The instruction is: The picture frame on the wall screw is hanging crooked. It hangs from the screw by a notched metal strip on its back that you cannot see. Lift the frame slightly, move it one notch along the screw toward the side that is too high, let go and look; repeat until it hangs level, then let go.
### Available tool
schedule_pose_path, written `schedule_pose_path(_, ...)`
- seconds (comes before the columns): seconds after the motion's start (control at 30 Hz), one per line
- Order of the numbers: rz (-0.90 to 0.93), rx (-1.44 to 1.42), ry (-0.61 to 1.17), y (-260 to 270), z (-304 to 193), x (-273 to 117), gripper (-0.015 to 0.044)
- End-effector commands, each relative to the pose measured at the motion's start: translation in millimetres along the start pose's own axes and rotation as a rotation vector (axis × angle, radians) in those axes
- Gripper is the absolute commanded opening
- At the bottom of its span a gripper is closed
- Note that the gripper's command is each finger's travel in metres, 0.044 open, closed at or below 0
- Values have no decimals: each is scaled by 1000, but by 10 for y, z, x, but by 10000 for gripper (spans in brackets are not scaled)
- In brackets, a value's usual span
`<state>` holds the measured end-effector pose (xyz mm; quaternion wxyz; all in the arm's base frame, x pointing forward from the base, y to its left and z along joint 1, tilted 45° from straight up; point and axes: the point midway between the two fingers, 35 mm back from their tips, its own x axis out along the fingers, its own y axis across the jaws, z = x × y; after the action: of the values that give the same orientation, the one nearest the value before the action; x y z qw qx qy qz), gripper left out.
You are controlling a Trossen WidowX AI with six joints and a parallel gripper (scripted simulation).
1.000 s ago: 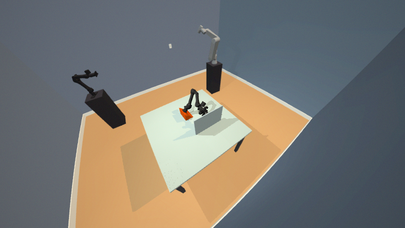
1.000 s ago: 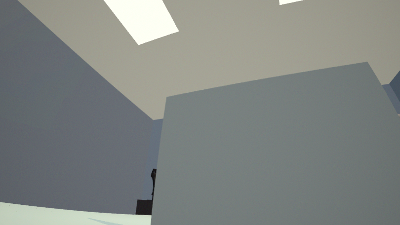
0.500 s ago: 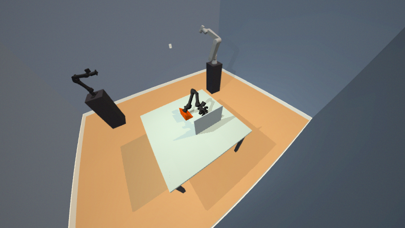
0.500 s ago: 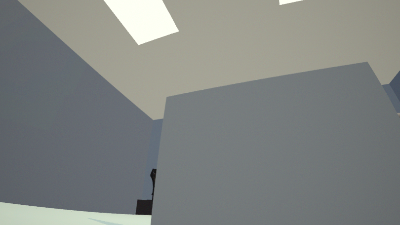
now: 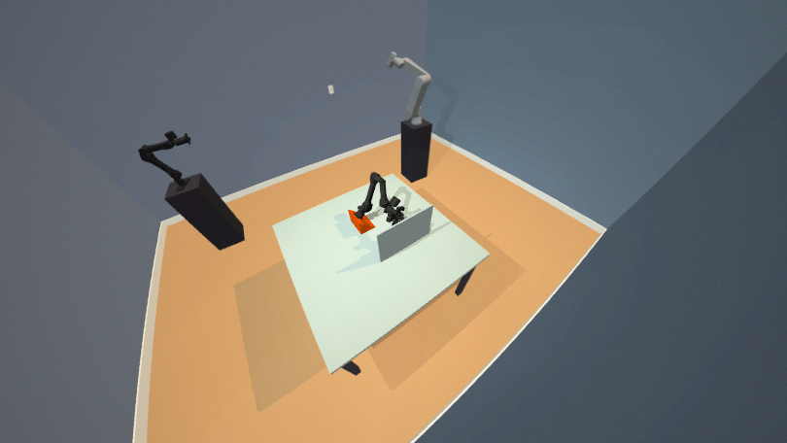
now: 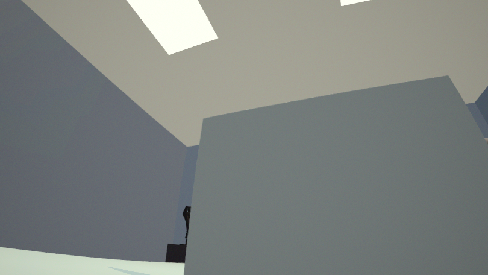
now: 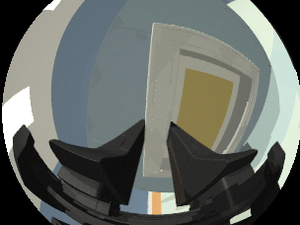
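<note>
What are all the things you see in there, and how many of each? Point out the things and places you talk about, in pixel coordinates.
white table [image 5: 330, 308]: one, pale, dark legs, mid-room
upright grey panel [image 5: 405, 233] [image 6: 324, 177]: one, on the table
picture frame [image 7: 164, 59]: one, pale grey, gold middle, at the panel
orange block [image 5: 364, 226]: one, on the table, at the arm's foot
dark pedestals [image 5: 203, 214] [image 5: 414, 151]: two, beyond the table
black spare arm [image 5: 156, 160]: one, on the left pedestal
white spare arm [image 5: 418, 90]: one, on the right pedestal
white wall plate [image 5: 330, 88]: one, on the wall
bright ceiling panels [image 6: 174, 23] [image 6: 353, 1]: two, white, overhead
black working arm [image 5: 371, 189]: one, on the table
black pincer [image 7: 156, 124]: one, shut on the frame
</note>
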<state>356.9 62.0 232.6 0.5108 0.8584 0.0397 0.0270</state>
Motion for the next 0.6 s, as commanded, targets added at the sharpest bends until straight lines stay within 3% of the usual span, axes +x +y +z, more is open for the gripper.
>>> schedule_pose_path(0.0, 13, 6, 2, 45, -11, 3, 0)
schedule_pose_path(0.57, 13, 6, 2, 30, -7, 3, 0)
